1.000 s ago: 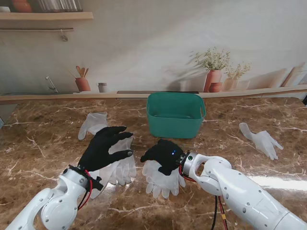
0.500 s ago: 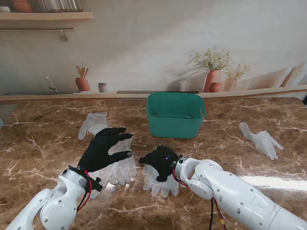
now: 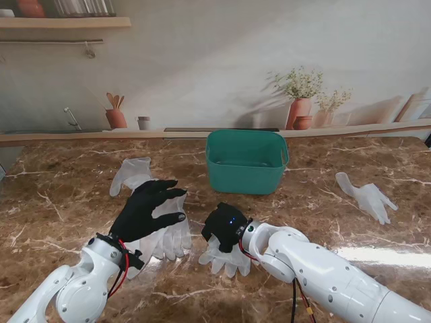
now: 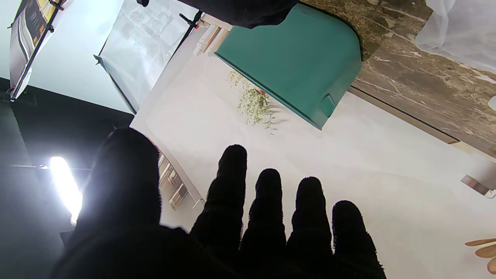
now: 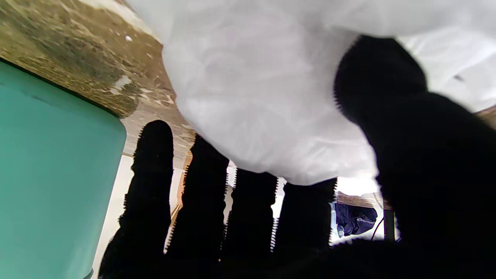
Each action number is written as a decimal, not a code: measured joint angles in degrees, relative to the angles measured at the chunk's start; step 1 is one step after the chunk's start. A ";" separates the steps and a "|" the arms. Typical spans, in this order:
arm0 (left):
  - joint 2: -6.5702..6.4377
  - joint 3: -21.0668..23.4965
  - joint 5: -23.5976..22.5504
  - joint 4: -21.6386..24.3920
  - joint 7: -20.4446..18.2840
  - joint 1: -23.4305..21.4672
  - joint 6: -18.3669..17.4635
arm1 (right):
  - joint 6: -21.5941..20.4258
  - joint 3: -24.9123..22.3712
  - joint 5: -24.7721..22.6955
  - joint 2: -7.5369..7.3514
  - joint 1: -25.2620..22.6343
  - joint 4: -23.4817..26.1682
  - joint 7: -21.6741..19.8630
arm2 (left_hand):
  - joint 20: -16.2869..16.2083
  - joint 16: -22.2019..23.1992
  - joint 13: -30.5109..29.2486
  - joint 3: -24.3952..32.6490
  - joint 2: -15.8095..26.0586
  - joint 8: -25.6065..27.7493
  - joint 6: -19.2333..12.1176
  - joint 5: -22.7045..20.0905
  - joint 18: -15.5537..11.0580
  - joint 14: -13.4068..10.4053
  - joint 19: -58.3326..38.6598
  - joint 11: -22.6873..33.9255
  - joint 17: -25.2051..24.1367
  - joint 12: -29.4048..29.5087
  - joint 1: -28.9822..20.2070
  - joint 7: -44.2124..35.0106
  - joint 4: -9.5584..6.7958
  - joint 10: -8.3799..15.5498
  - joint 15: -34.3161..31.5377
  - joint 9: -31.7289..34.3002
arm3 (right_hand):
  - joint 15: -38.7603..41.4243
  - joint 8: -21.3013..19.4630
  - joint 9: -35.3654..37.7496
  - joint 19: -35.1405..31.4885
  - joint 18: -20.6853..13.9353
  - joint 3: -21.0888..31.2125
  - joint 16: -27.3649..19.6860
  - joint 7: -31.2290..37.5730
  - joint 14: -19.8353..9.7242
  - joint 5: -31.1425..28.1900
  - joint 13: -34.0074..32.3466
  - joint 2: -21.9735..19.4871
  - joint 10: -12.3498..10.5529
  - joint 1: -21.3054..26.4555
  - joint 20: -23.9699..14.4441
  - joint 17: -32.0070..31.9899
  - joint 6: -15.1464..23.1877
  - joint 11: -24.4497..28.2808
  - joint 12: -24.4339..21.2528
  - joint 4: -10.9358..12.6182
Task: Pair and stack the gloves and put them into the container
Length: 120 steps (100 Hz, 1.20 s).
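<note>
Nearer to me than the teal plastic tub (image 3: 246, 161), the right hand (image 3: 225, 226) gripped a thin white glove (image 3: 225, 254); the left hand (image 3: 147, 205) hovered open-fingered, holding nothing.

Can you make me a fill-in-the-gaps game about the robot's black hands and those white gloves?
1. The rounded plastic tub behind the gloves is coloured ____.
2. The robot's right hand rests on a thin white ____.
3. The lone white glove near the table's right edge lies to the ____ of the tub.
4. The left hand has its fingers spread ____.

Missing words: teal; glove; right; apart
</note>
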State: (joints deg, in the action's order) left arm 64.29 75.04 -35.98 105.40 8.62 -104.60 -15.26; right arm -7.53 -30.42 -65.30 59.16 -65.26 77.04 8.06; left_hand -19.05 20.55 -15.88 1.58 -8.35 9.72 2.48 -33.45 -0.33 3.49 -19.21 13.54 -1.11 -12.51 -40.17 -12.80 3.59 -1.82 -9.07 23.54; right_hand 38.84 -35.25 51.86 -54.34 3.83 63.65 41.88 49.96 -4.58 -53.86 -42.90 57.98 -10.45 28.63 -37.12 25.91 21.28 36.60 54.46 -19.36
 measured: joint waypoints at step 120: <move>-0.19 -2.16 1.38 -1.53 -0.71 2.25 -0.54 | 0.84 -19.98 -8.93 -0.70 -18.88 -4.41 32.88 | -0.56 -0.52 0.00 0.00 0.00 0.17 -0.04 0.00 0.00 -0.64 3.56 -0.61 -0.14 0.03 -0.01 0.00 0.00 0.00 0.01 0.00 | -2.56 -7.27 10.77 -13.33 -0.42 0.68 -3.08 2.11 -0.68 -1.72 -9.75 -0.76 0.17 5.33 0.25 5.75 1.22 -7.39 -9.23 -0.21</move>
State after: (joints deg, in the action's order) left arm 64.11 72.88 -34.60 103.87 7.91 -102.35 -15.80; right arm -6.69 -50.40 -74.23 58.46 -84.15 72.63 40.94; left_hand -19.61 20.03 -15.88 1.58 -8.35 9.89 2.44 -33.45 -0.33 2.85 -15.65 12.93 -1.24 -12.48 -40.19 -12.80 3.59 -1.82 -9.06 23.54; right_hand 36.28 -42.52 62.63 -67.66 3.41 64.32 38.80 52.07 -5.26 -55.59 -52.65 57.22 -10.28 33.96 -36.87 31.66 22.50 29.21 45.24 -19.57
